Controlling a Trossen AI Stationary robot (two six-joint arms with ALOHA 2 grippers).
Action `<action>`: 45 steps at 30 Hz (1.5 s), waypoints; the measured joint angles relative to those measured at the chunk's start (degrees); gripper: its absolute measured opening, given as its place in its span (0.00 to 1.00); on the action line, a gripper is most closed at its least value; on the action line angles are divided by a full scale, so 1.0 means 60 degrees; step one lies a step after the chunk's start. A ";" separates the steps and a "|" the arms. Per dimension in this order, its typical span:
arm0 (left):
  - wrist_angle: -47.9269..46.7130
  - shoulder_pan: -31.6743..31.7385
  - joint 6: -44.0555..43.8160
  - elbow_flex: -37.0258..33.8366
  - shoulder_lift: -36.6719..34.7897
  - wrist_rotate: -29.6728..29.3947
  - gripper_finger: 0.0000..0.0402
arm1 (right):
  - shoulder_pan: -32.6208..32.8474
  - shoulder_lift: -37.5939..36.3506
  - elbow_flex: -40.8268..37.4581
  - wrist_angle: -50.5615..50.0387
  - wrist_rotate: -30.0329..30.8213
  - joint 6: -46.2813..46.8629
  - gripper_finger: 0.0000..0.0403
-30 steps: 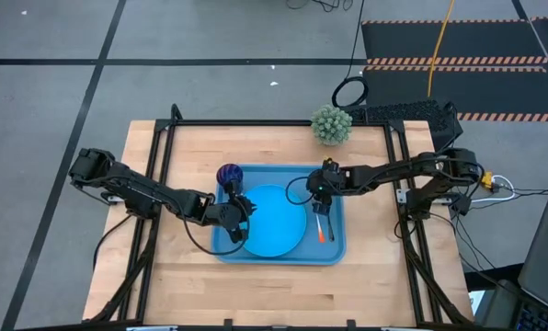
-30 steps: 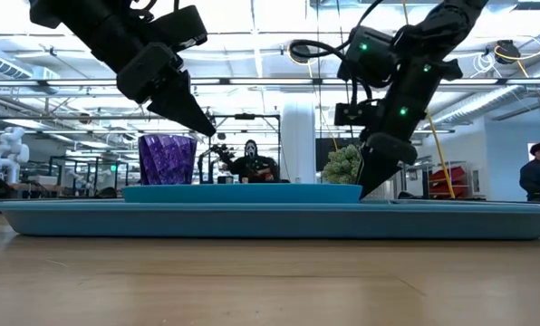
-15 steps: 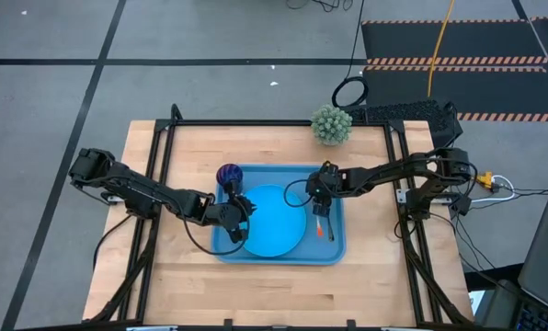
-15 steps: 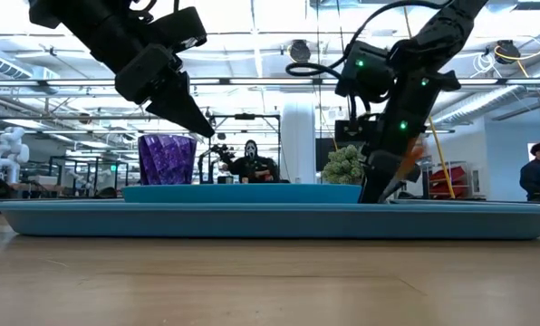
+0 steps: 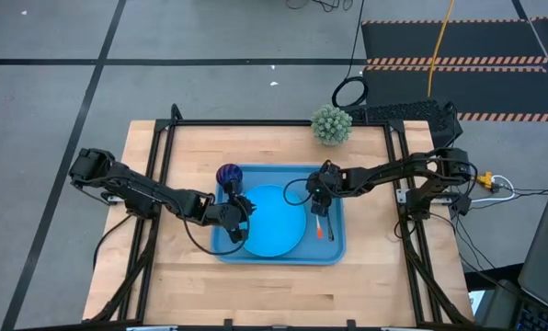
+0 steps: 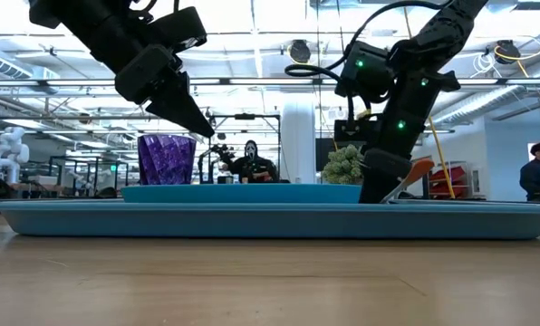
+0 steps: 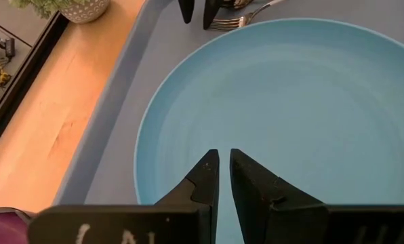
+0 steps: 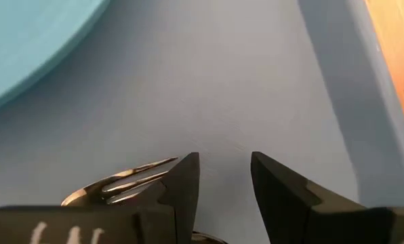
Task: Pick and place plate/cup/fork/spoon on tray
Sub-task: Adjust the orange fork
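Note:
The blue tray point(image 5: 336, 250) lies mid-table. On it rest the sky-blue plate point(image 5: 279, 225), the purple cup point(image 5: 229, 175) at its far left corner, and the orange-handled fork point(image 5: 322, 232) on its right part. My right gripper point(image 8: 224, 163) is open, with its fingers pointing down at the tray floor over the fork's tine end. The handle point(image 6: 417, 169) sticks out beside it, tilted up. My left gripper point(image 7: 222, 157) is shut and empty, held above the plate's left part point(image 7: 290, 102). The spoon does not show plainly. My right gripper stands with the outer side of one finger point(image 8: 182, 183) right beside the fork's tines point(image 8: 131, 177). Nothing lies between the two fingers. I cannot tell whether the finger touches the fork.
A small potted plant point(image 5: 331, 124) stands at the table's far edge behind the tray. Bare wood lies to the left, right and near side of the tray. People and equipment show in the room beyond the table in the low view.
In the low view the fork's orange handle has come into sight beside my right gripper. It first stood steep along the finger and has tipped lower toward the tray. My left gripper has kept still.

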 joint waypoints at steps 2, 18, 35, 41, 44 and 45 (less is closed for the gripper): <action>0.0000 0.0000 0.0000 0.0000 0.0000 0.0000 0.10 | 0.0000 0.0000 0.0000 -0.0014 -0.0011 0.0200 0.32; 0.0004 0.0000 0.0008 0.0000 0.0000 0.0004 0.10 | 0.0004 -0.0011 0.0000 -0.0174 -0.0007 0.1431 0.32; 0.0004 0.0000 0.0062 0.0000 0.0000 0.0004 0.10 | 0.0004 -0.0011 0.0000 -0.0181 0.0029 0.2215 0.32; 0.0007 0.0000 0.0059 0.0000 0.0000 0.0004 0.10 | 0.0004 -0.0007 0.0169 -0.0207 0.0007 0.2231 0.32; 0.0007 0.0000 0.0059 0.0000 0.0000 0.0004 0.10 | 0.0004 -0.0007 0.0429 -0.0197 -0.0003 0.2124 0.32; 0.0007 0.0000 0.0059 0.0000 0.0000 0.0004 0.10 | 0.0005 -0.0007 0.0509 -0.0232 -0.0019 0.2071 0.32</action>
